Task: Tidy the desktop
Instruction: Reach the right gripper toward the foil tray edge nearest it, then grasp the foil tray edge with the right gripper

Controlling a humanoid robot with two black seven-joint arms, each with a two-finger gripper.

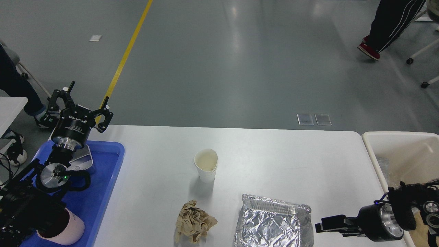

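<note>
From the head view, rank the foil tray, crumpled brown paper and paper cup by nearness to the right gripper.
From the right gripper:
1. Foil tray, just to its left, at the near edge.
2. Crumpled brown paper, further left.
3. Paper cup, left and further back, mid-desktop.

Desktop far edge bare; paper cup mid-desktop; crumpled napkin, foil tray crowd near edge
</note>
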